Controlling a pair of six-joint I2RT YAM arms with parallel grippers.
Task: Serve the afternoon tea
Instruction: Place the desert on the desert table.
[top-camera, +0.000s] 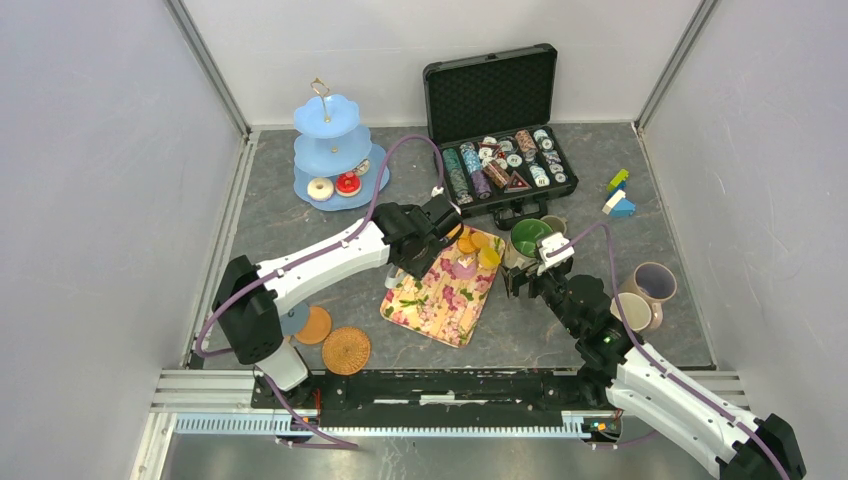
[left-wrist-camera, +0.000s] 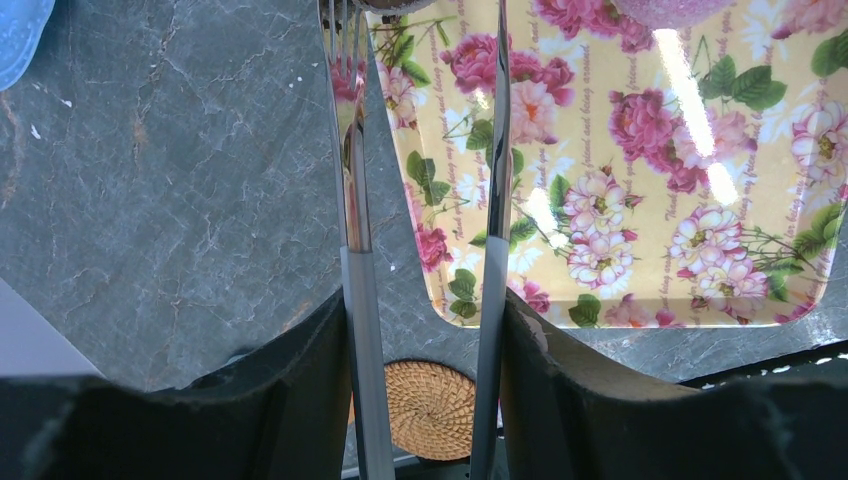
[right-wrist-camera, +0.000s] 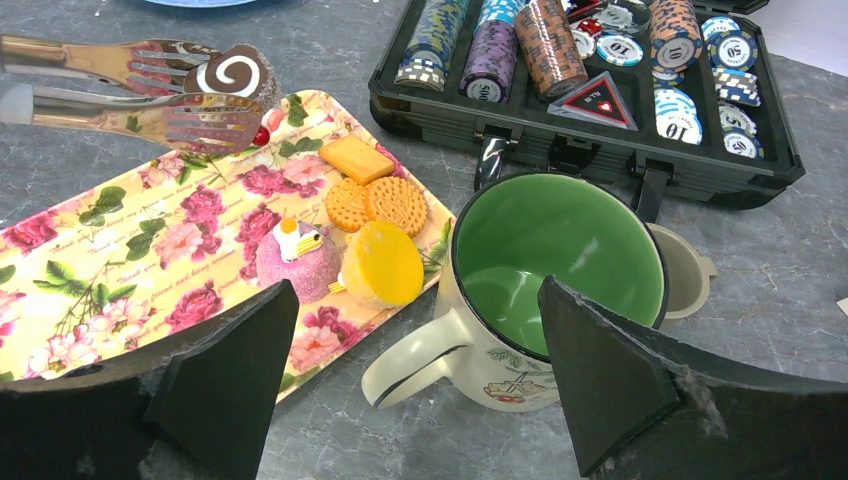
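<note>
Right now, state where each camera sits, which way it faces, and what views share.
Top external: above, behind the bases, looking down on the table; left arm and right arm show.
Left wrist: looks down the tongs at the floral tray; its jaws clamp them.
Right wrist: low, facing the green-lined mug and chip case; its open jaws frame it.
Shared: all see the tray.

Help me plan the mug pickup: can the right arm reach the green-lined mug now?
Probably yes: the right gripper is open and the green-lined mug stands just ahead of it, nothing between.
</note>
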